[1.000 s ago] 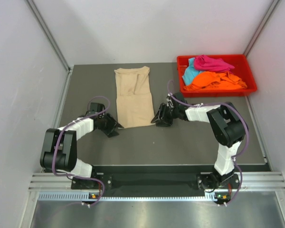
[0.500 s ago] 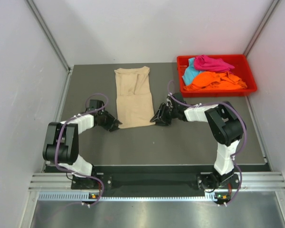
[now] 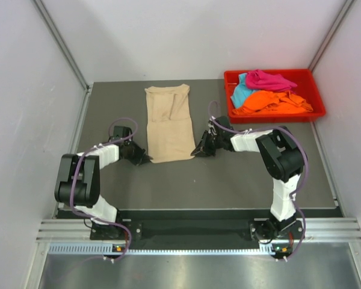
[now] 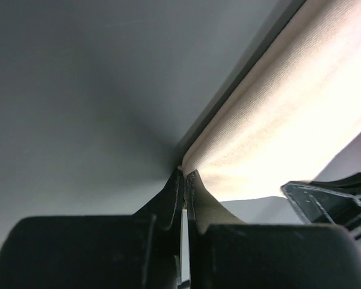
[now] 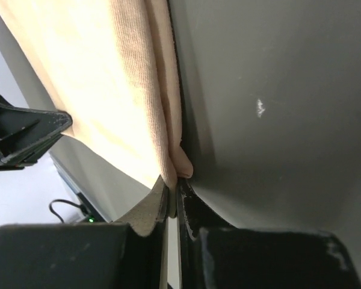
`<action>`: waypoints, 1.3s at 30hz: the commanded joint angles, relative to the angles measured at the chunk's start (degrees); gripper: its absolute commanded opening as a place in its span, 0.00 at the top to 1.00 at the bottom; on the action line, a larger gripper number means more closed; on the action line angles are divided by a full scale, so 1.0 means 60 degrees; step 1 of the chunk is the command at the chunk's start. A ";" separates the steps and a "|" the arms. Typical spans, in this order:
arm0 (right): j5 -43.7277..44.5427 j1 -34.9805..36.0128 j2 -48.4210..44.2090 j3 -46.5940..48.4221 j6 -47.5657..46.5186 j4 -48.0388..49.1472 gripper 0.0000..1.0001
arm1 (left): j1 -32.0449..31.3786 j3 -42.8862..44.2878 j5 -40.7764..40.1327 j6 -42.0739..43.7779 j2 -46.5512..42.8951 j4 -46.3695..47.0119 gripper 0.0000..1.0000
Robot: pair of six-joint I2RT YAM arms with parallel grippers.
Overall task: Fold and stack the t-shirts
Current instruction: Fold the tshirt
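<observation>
1. The left jaws, at the end of the left arm [image 3: 102, 158], were pressed together on the near left corner of the beige shirt [image 3: 168, 123], pinching the cloth edge at their tips.
2. The right jaws, on the right arm [image 3: 249, 141], were likewise closed tight, on the beige shirt's near right corner.
3. The beige shirt lay flat on the desk [image 3: 228, 180], folded into a narrow strip.
4. Right of the beige shirt and farther back, a red tray [image 3: 317, 103] held the orange shirt [image 3: 271, 102], pink shirt [image 3: 268, 79] and teal shirt [image 3: 240, 93] in a loose heap.
</observation>
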 commanded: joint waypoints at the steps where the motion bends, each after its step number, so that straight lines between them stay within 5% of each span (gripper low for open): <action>1: 0.0651 0.0108 -0.0004 -0.0064 -0.1340 -0.0912 1.00 | 0.0056 -0.0475 -0.1155 0.0705 -0.0592 -0.1214 1.00; 10: 0.0255 0.0810 -0.2475 -0.2682 -0.2425 -0.0971 1.00 | -0.1114 -0.2760 -0.1607 0.0223 -0.5233 -0.3101 1.00; 18: 0.0811 0.2552 -0.5290 -0.5498 -0.0760 -0.0459 1.00 | -0.1335 -0.4459 -0.0761 -0.0568 -1.0430 -0.6248 1.00; 23: 0.1513 0.4266 -0.6917 -0.6510 0.0430 -0.0618 1.00 | -0.1350 -0.4286 -0.0276 -0.0701 -1.2616 -0.8009 1.00; 31: 0.1852 0.4693 -0.8119 -0.5680 0.0271 -0.2418 1.00 | -0.1364 -0.3261 -0.0216 -0.0950 -1.2681 -0.8671 1.00; 39: 0.0901 0.2982 -0.7506 -0.3684 -0.1164 -0.3870 1.00 | -0.1364 -0.0640 -0.0539 -0.0116 -0.8553 -0.6271 1.00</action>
